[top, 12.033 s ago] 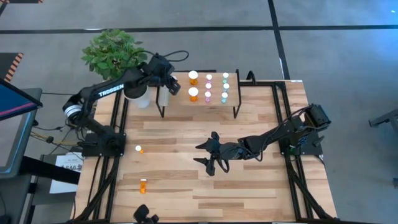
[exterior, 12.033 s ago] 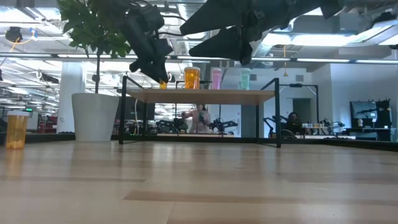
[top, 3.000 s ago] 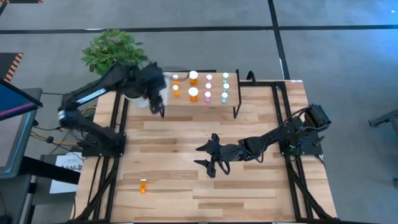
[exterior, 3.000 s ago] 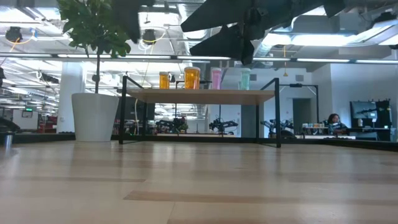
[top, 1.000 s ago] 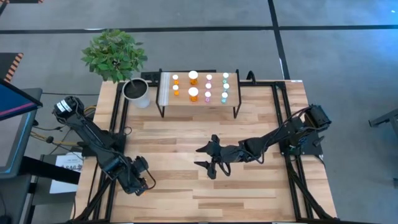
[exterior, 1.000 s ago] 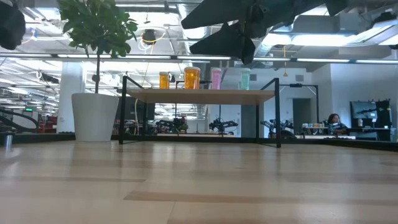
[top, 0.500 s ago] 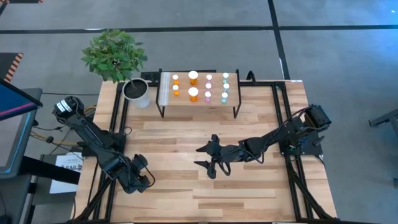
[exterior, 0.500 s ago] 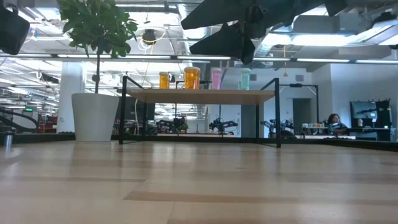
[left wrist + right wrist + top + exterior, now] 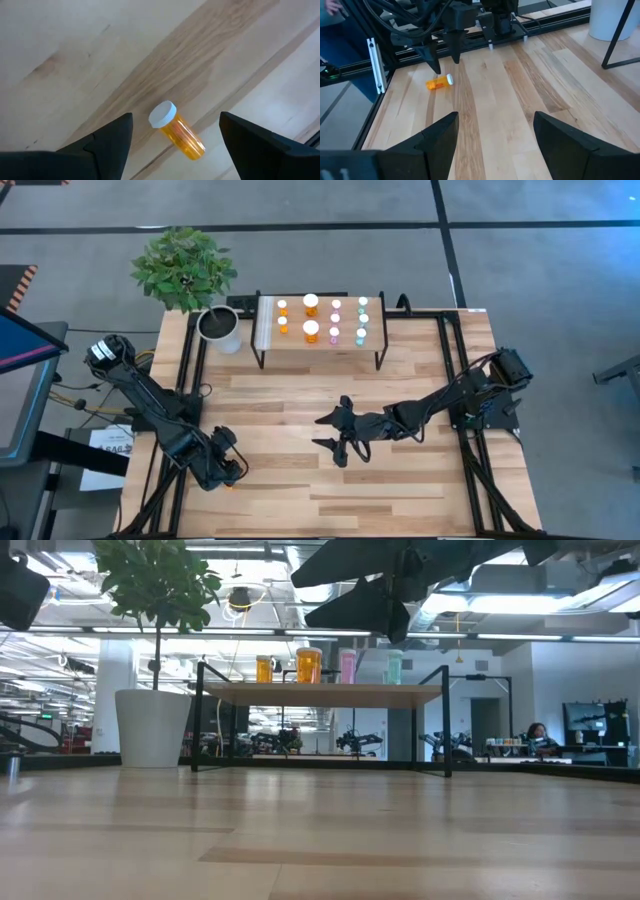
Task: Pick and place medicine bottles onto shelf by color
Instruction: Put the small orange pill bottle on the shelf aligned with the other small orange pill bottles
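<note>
One orange medicine bottle with a white cap lies on its side on the wooden table, near the left front. My left gripper hangs open right above it, pointing down, one finger on either side and clear of it. The right wrist view shows the same bottle under that gripper. On the shelf at the table's far side, orange, pink and teal bottles stand upright in columns. My right gripper waits open above mid-table.
A white plant pot stands left of the shelf at the far left corner. Black frame rails run along the table's left and right edges. Bare wooden tabletop lies between the shelf and both grippers.
My left gripper has moved from near the plant and shelf and come down above the lying orange bottle. The bottle has not moved.
</note>
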You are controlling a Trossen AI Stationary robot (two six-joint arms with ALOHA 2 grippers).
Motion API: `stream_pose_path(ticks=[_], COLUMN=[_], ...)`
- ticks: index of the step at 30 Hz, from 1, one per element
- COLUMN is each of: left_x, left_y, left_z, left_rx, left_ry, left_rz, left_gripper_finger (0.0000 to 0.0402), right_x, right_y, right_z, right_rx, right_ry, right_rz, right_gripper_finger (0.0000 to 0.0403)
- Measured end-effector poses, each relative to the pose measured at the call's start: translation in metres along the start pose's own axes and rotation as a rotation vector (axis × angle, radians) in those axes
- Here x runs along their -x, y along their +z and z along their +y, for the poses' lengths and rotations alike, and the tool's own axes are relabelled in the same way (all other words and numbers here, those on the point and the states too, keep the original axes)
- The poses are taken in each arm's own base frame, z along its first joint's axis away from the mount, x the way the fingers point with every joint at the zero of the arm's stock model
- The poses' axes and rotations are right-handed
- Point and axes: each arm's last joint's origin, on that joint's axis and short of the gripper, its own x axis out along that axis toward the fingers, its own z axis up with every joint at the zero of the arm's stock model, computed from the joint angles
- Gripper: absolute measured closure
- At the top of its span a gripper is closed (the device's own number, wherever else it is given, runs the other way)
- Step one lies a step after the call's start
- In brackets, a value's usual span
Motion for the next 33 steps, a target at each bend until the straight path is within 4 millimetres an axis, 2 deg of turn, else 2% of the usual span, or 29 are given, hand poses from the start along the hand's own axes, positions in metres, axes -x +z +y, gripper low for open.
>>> stream_pose_path(ticks=[6,13,24,33], left_x=[0.001,0.002,0.001,-0.031], left_y=[-0.002,-0.011,-0.011,-0.011], left_z=[0.005,0.005,0.005,0.021], left_rx=[0.057,0.119,0.159,0.205], left_ry=[0.048,0.012,0.012,-0.098], left_rz=[-0.006,-0.013,-0.018,0.014], left_gripper_finger=[0.0118,0.0118,0.0118,0.0118], right_x=[0.000,0.000,0.000,0.000], right_y=[0.000,-0.001,-0.001,-0.001], right_z=[0.000,0.000,0.000,0.000], right_rx=[-0.001,0.002,0.002,0.002], right_ry=[0.000,-0.002,-0.002,-0.002], right_rz=[0.001,0.007,0.007,0.007], right_gripper_finger=[0.0121,0.0121,0.0121,0.0121])
